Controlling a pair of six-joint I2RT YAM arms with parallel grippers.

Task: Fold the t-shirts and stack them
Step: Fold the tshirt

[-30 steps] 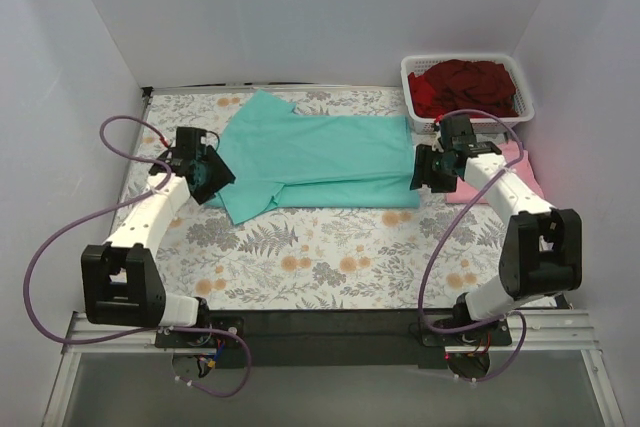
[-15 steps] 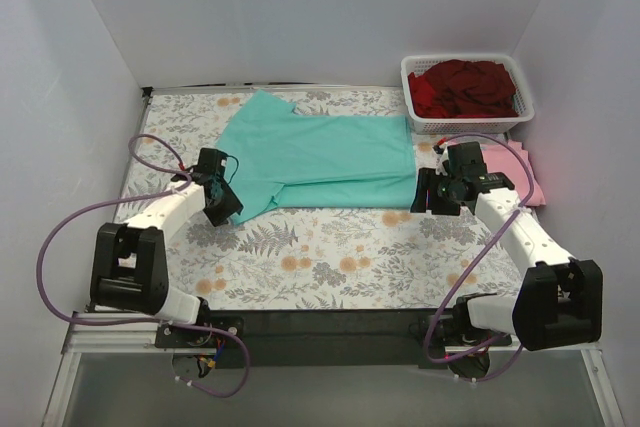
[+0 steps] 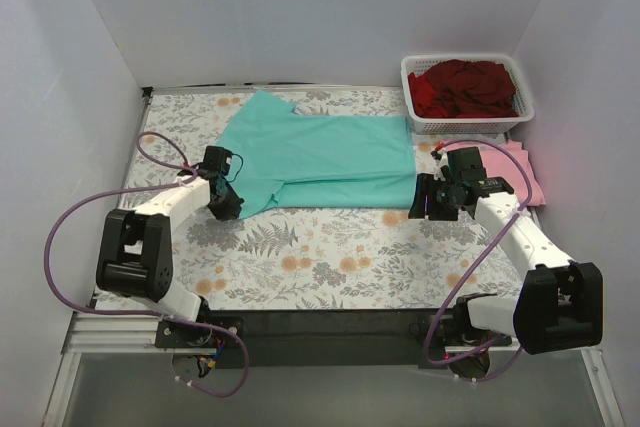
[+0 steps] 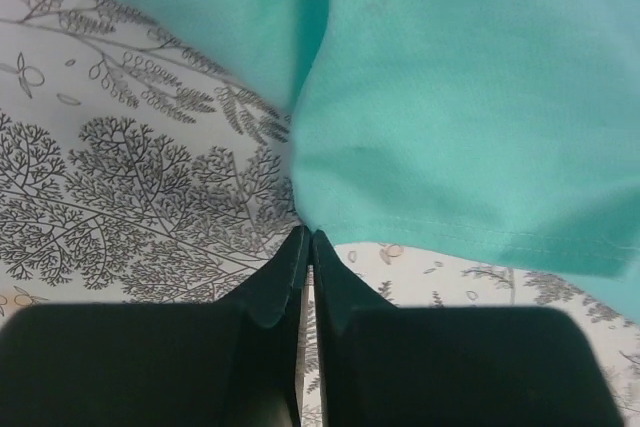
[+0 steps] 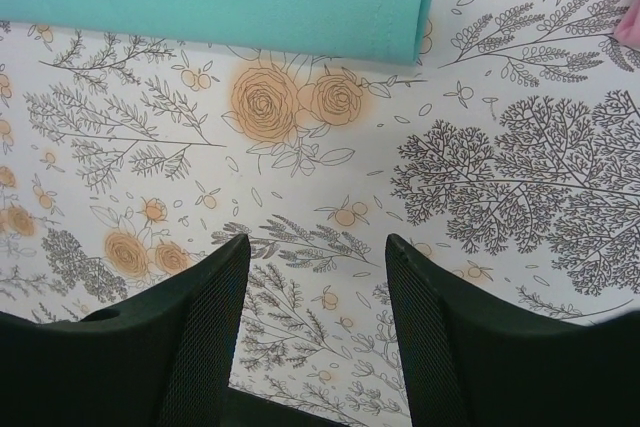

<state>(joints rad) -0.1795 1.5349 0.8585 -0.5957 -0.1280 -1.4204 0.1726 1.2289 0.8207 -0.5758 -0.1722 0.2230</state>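
Left claw (image 4: 306,237): closed, tips at teal t-shirt (image 3: 320,152) hem, grip on cloth unclear | Right claw (image 5: 315,239): wide open, empty, above desk (image 3: 330,247) beside shirt's corner

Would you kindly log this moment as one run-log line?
left gripper: shut, tips at teal t-shirt hem | right gripper: open, empty
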